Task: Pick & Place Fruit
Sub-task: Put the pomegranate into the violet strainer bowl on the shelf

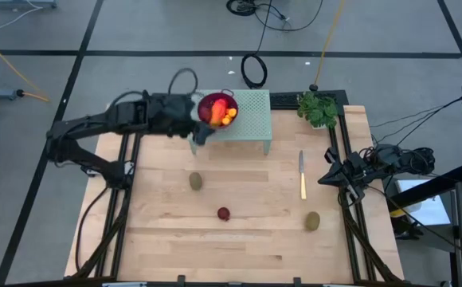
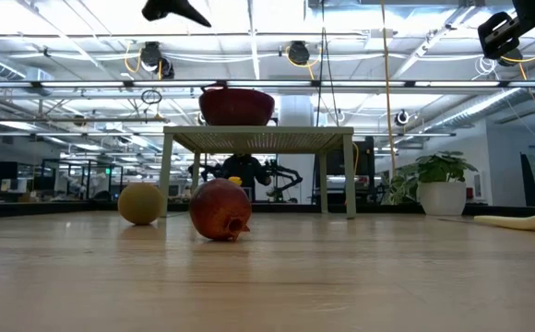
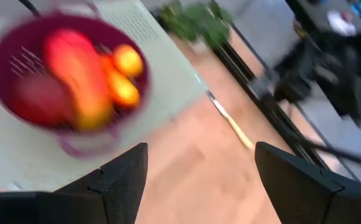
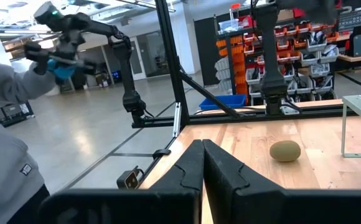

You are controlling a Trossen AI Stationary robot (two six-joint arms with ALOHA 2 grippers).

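Now | left hand (image 1: 201,134) open beside bowl (image 1: 207,102) | right hand (image 4: 202,163) closed, empty

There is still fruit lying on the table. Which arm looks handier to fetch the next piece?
Probably the left. Its open tool hangs by the purple wire-mesh bowl, with the brown-green oval fruit on the wooden table just below it. The right tool is shut, parked at the table's right edge.

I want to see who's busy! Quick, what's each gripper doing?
Left gripper: open, empty, near the purple bowl of fruit.
Right gripper: closed, holding nothing.
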